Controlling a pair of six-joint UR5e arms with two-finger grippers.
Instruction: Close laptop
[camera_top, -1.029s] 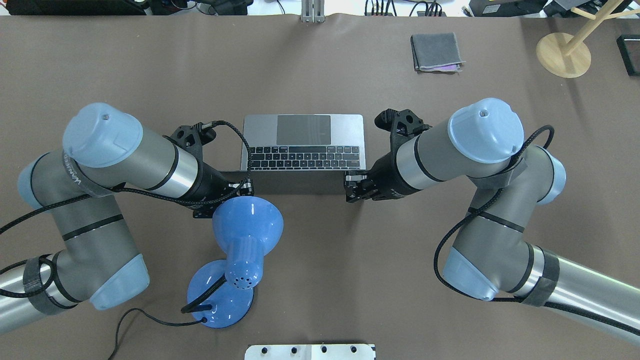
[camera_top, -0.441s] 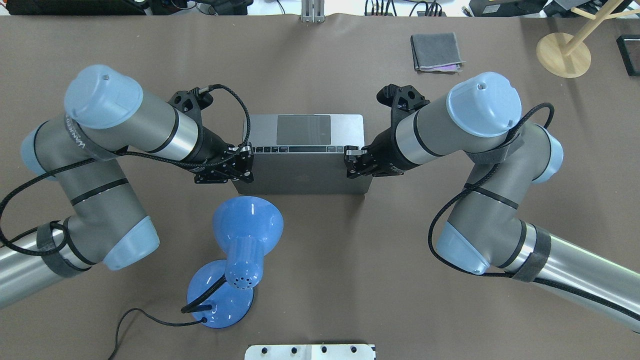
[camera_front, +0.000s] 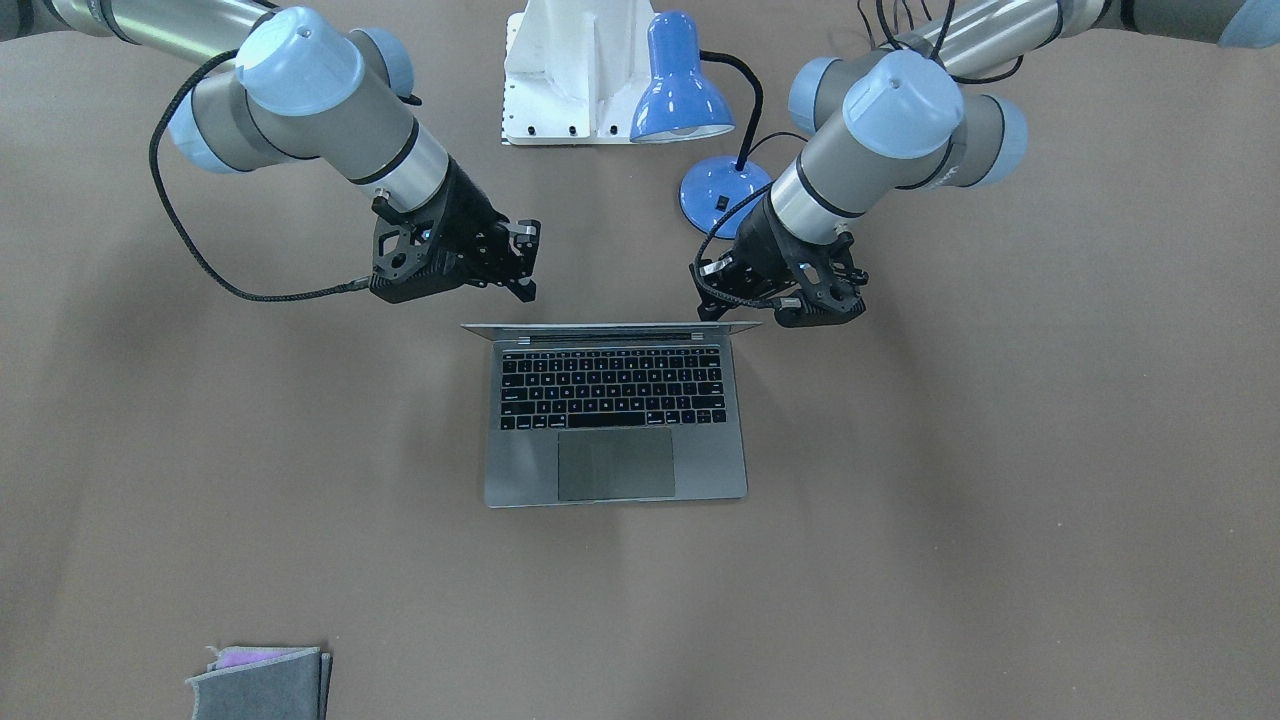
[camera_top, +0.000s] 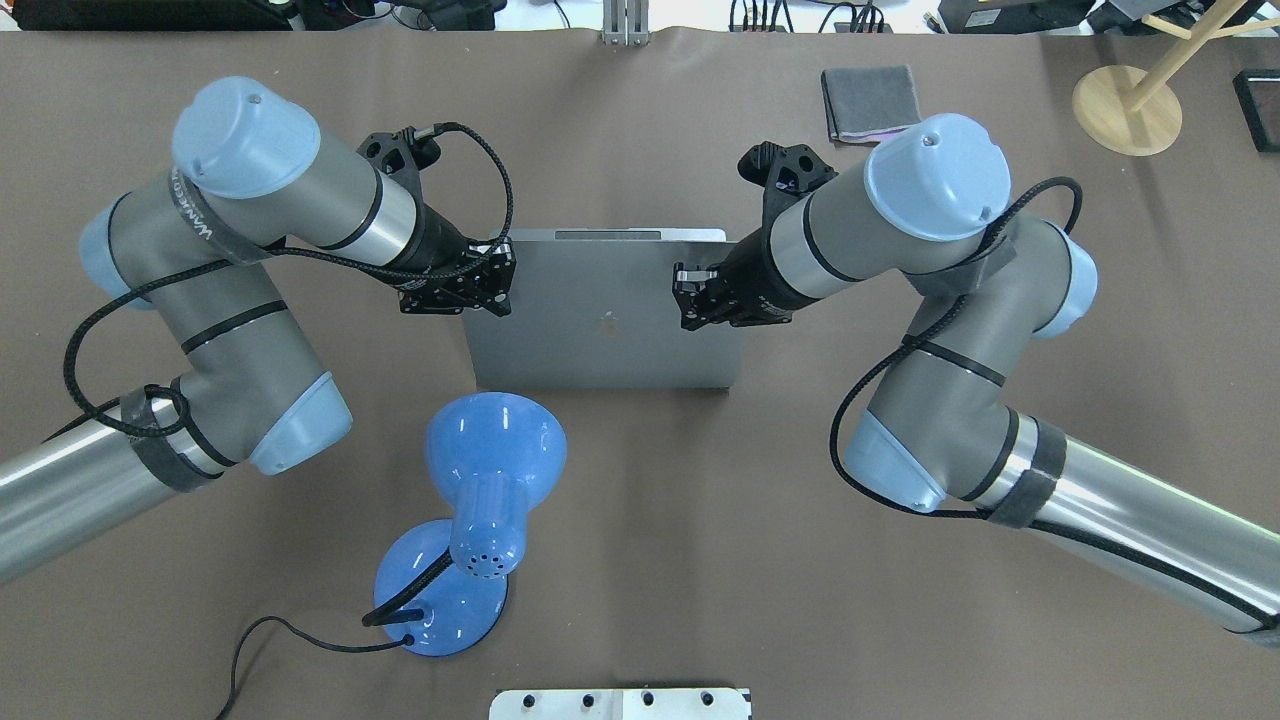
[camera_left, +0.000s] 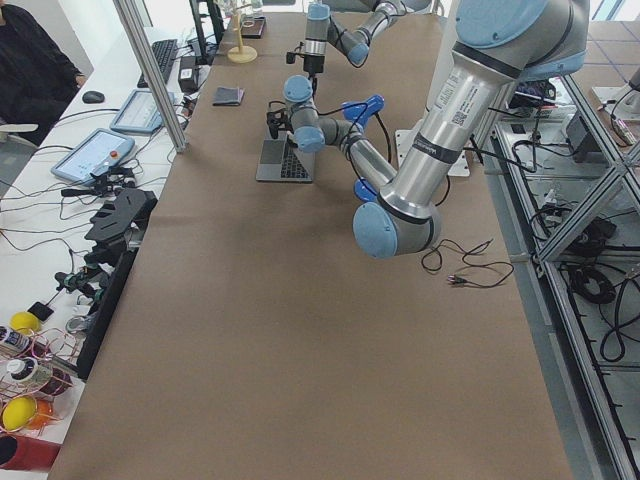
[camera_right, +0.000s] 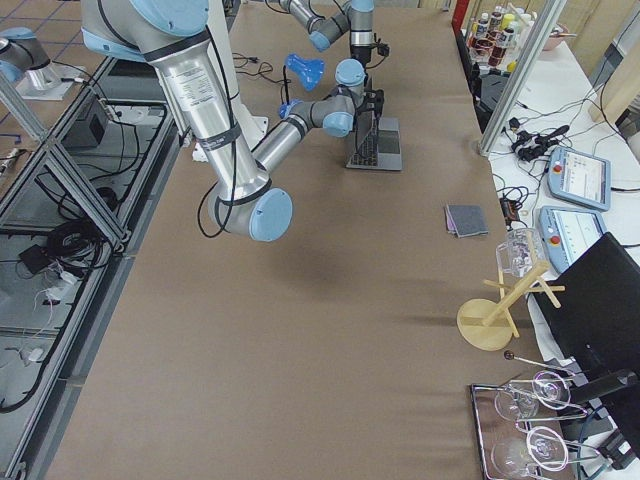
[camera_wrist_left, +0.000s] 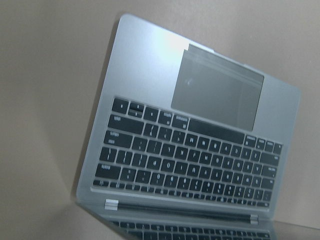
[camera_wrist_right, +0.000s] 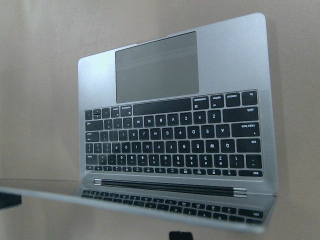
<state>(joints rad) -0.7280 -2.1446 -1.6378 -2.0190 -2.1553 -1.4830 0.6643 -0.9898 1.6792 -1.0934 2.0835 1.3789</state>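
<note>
The space-grey laptop (camera_top: 600, 345) sits mid-table, its lid tipped forward over the keys so the overhead view shows the lid's back and apple logo. The front-facing view shows its keyboard deck (camera_front: 610, 470) with the lid's top edge seen as a thin line. Both wrist views look under the lid at the keys and trackpad (camera_wrist_left: 150, 60) (camera_wrist_right: 225, 60). My left gripper (camera_top: 497, 282) (camera_front: 712, 292) is at the lid's left edge. My right gripper (camera_top: 685, 297) (camera_front: 527, 262) is at the right edge. Both are shut.
A blue desk lamp (camera_top: 495, 450) (camera_front: 680, 90) with its cord stands just behind the laptop on the robot's side. A folded grey cloth (camera_top: 870, 103) (camera_front: 260, 680) and a wooden stand (camera_top: 1127, 108) lie at the far right. A white base plate (camera_top: 620, 703) is at the near edge.
Both grippers moved away from the robot with the lid's top edge. The lid swung forward and down; the keyboard, visible a second ago, is now covered in the overhead view.
</note>
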